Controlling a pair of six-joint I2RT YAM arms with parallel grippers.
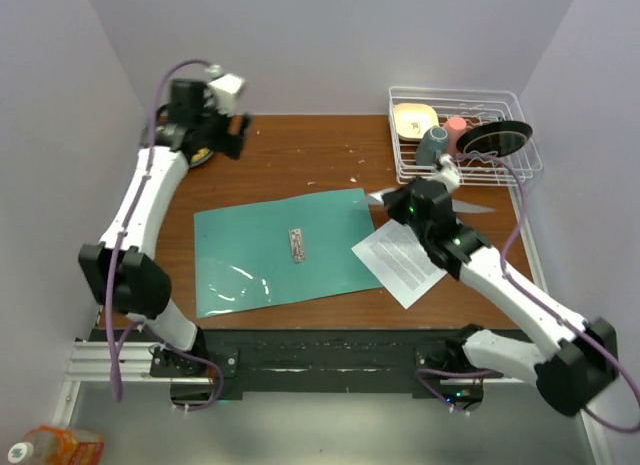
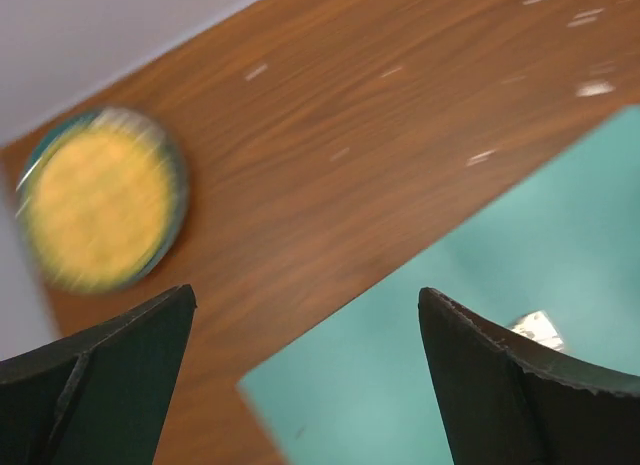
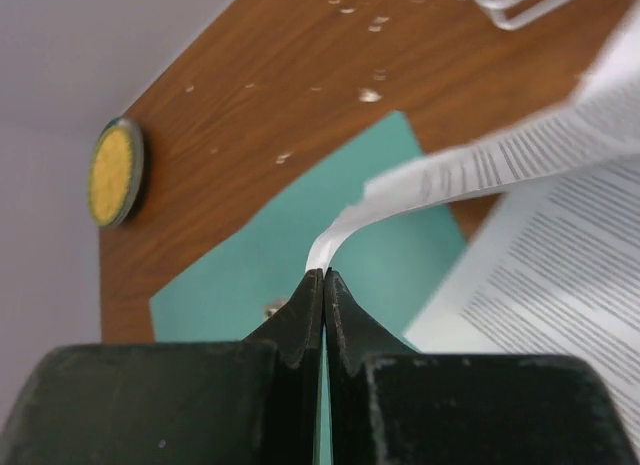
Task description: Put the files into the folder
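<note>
One sheet of the files (image 3: 500, 155) hangs curled in the air, a corner pinched in the closed right gripper (image 3: 323, 275); a second sheet (image 1: 400, 260) lies flat on the table (image 1: 300, 155), its corner overlapping the right edge of the folder (image 1: 270, 250). The teal folder lies flat mid-table, no paper visible inside. The left gripper (image 2: 305, 305) hovers wide open and empty near a yellow disc (image 2: 100, 210). The task looks barely begun: both sheets are yet to go in

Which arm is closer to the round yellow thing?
Left. The left arm, jaws open, is right by the yellow disc; the right arm is across the table, jaws pinching a paper sheet.
</note>
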